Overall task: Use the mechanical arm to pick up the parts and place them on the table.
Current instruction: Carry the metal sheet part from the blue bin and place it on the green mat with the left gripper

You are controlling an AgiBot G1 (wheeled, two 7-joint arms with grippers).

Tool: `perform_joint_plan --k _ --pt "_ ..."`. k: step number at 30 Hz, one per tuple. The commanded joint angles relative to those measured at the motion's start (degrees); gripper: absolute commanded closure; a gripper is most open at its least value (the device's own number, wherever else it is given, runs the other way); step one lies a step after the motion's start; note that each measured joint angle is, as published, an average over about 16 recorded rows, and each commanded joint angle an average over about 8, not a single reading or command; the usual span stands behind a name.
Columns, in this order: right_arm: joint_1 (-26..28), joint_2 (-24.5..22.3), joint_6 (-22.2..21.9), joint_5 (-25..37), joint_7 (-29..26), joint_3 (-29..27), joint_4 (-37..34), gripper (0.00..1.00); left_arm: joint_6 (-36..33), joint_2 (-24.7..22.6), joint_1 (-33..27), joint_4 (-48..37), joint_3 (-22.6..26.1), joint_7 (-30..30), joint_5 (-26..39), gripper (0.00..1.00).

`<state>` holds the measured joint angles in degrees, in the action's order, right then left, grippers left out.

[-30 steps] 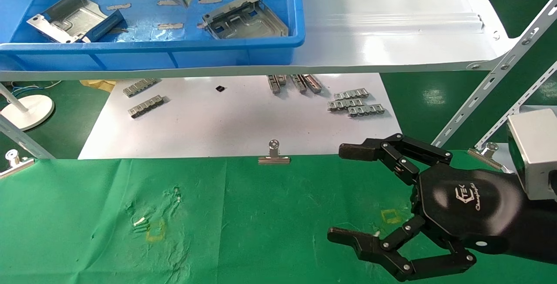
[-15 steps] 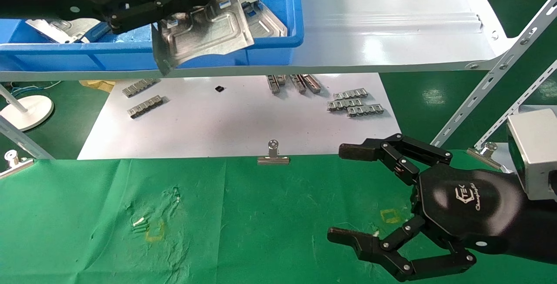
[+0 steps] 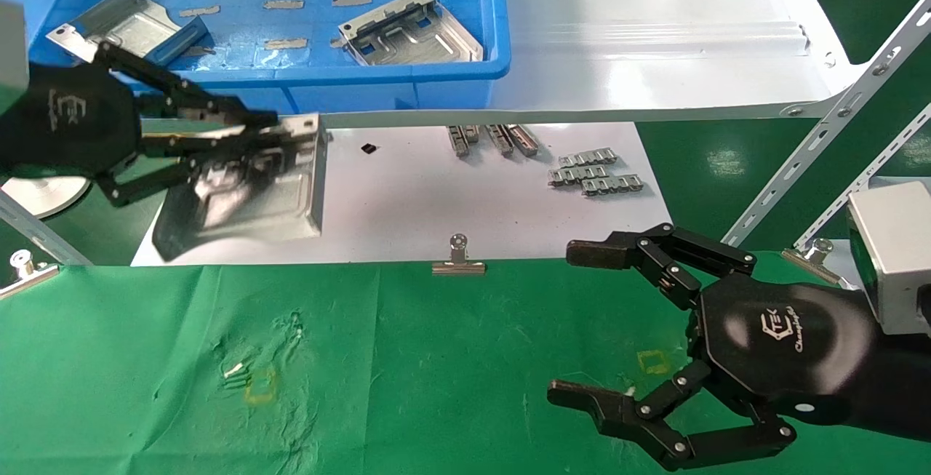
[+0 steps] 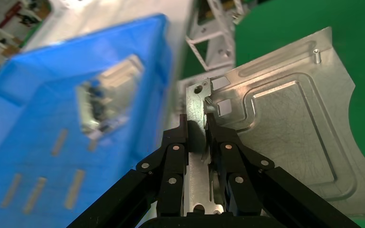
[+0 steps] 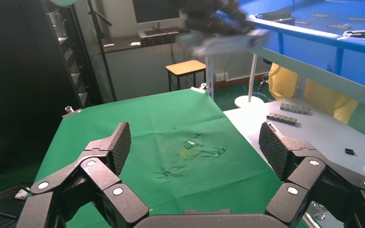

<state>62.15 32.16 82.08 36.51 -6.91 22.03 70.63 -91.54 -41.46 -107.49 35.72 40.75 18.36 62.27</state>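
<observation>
My left hand (image 3: 182, 144): black fingers (image 4: 173, 156) pinched tight on the folded rim of a shiny metal plate (image 3: 244, 188).
The plate: in the air, tilted, in front of the blue bin (image 3: 407, 75) and above the white board (image 3: 407, 198), near the green table (image 3: 436, 366); bumpy lines, square holes, one curved edge.
Other plates: two (image 3: 411, 28) (image 3: 127, 24) lie flat in the bin.
My right hand (image 3: 654, 337): fingers spread wide, holding nothing, over the soft green cloth.
</observation>
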Motion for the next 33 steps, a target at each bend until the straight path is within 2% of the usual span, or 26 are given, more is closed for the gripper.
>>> perform_joint_plan --k 1,8,17,19,25,26,27,33 --pt "0.0 0.0 0.0 0.0 0.0 0.0 0.0 0.00 0.1 2.3 2.1 3.0 2.0 0.5 -2.1 1.00" --pt "0.0 0.0 0.0 0.0 0.0 0.0 0.0 0.00 0.9 3.1 7.0 1.2 7.4 10.2 -1.4 1.00" --pt "0.0 0.0 0.0 0.0 0.0 0.0 0.0 0.00 2.5 -0.9 13.1 -10.0 10.5 26.4 -0.5 1.00" --pt "0.0 0.0 0.0 0.0 0.0 0.0 0.0 0.00 3.4 -1.7 14.2 -12.7 10.5 29.1 -0.6 0.89" --pt "0.0 0.0 0.0 0.0 0.0 0.0 0.0 0.00 4.8 -3.4 15.7 -18.3 10.1 35.8 -1.0 0.14" --pt "0.0 0.0 0.0 0.0 0.0 0.0 0.0 0.00 4.8 -3.6 15.7 -19.0 10.0 36.6 -1.0 0.06" --pt "0.0 0.0 0.0 0.0 0.0 0.0 0.0 0.00 4.7 -3.8 15.8 -19.6 10.0 37.2 -1.1 0.00" --pt "0.0 0.0 0.0 0.0 0.0 0.0 0.0 0.00 4.2 -4.9 15.6 -23.2 10.1 39.8 -0.9 0.00"
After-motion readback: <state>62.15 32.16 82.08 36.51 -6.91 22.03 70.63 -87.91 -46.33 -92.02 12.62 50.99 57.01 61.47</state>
